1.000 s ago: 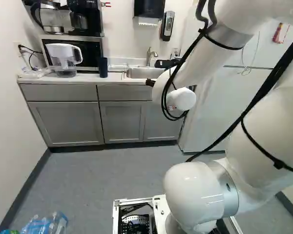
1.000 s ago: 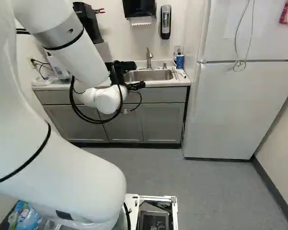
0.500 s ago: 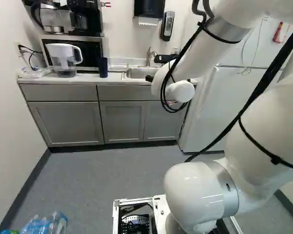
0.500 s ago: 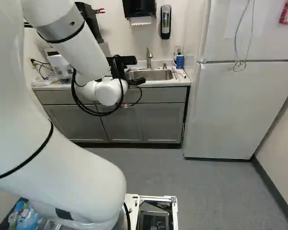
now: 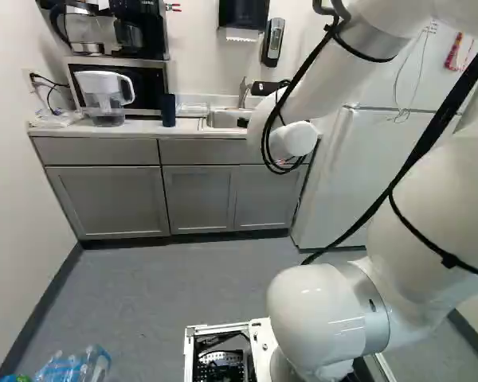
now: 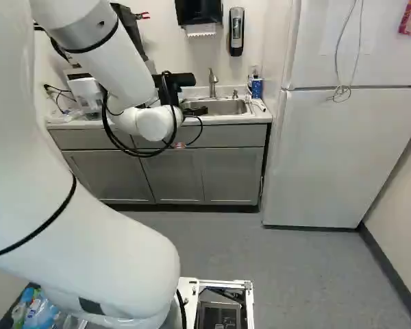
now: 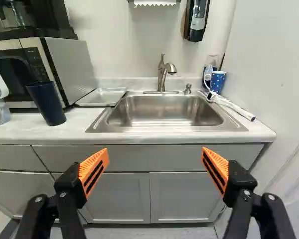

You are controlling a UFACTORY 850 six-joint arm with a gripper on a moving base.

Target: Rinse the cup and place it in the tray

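Cup [image 7: 46,103]: dark blue, upright on the counter [image 7: 79,127], just beside the microwave [image 7: 72,67].
Arm [image 5: 327,79]: bent up and over, reaching out toward the counter, claw [image 6: 195,111] pointed ahead.
Claw's grip: released, two orange-padded fingers spread well apart.
Cup from claw: ahead of it, off to the side past the finger nearer the microwave.
Tray [image 7: 102,96]: ahead of the claw, between cup and sink [image 7: 164,112].
Sink: ahead of the gap between the fingers, below the faucet [image 7: 162,74].

All 3 views apparently face the same sink [image 7: 164,112].
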